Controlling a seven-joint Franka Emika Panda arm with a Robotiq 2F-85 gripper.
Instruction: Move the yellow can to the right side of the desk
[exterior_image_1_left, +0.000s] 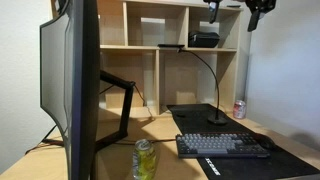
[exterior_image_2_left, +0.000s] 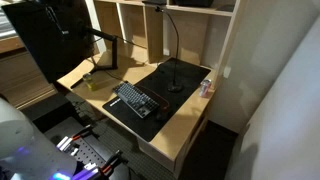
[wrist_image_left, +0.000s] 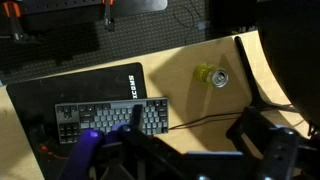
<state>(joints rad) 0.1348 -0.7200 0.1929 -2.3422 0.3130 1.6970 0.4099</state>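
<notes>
The yellow can (exterior_image_1_left: 144, 160) stands upright on the tan desk (exterior_image_1_left: 160, 128), just beside the monitor's base and left of the black mat. It also shows in an exterior view (exterior_image_2_left: 87, 83) and in the wrist view (wrist_image_left: 212, 76), seen from above with its silver top. My gripper (wrist_image_left: 195, 150) hangs high above the desk, far from the can, with its dark fingers wide apart and nothing between them. Its fingers show at the top edge of an exterior view (exterior_image_1_left: 236, 10).
A keyboard (exterior_image_1_left: 222, 145) lies on the black desk mat (exterior_image_2_left: 160, 80). A pink-and-white can (exterior_image_1_left: 239, 109) stands at the desk's far edge. A gooseneck lamp (exterior_image_1_left: 215, 118) stands on the mat. A large monitor (exterior_image_1_left: 70, 80) and a cubby shelf (exterior_image_1_left: 170, 45) are behind.
</notes>
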